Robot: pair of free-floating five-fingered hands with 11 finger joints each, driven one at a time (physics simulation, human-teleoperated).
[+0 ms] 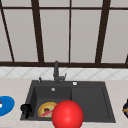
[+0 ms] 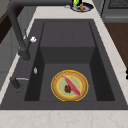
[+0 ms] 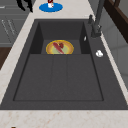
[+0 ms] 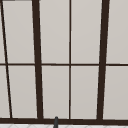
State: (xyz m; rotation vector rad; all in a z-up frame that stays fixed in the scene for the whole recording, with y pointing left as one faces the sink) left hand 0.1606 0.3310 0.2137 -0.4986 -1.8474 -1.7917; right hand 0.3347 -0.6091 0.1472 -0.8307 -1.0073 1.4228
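Hovering over the near left corner of the sink [image 1: 75,83], the left hand [image 1: 25,109] holds nothing; its fingers hang down loose and apart. It is not touching the rim, as far as I can tell.

Nearest item: yellow plate [image 2: 58,86], flat on the floor of the left basin, just right of the hand and lower. A red strip [image 2: 72,85] and a dark morsel [image 2: 67,88] lie on it.

Risks, as judgement:
- The basin's near wall stands between hand and plate; a straight reach could knock fingers on the rim.
- Lifting the plate by one edge could tilt it and let the food slide off.
- The red ball [image 1: 67,114] hides part of the plate from the front.

Counts: hands 2; yellow plate 1; blue plate [image 1: 6,105] 1, left counter; dark plate [image 2: 85,8] 1, right counter; faucet [image 1: 56,71] 1; red ball 1; basin 1; drainboard [image 3: 58,77] 1.
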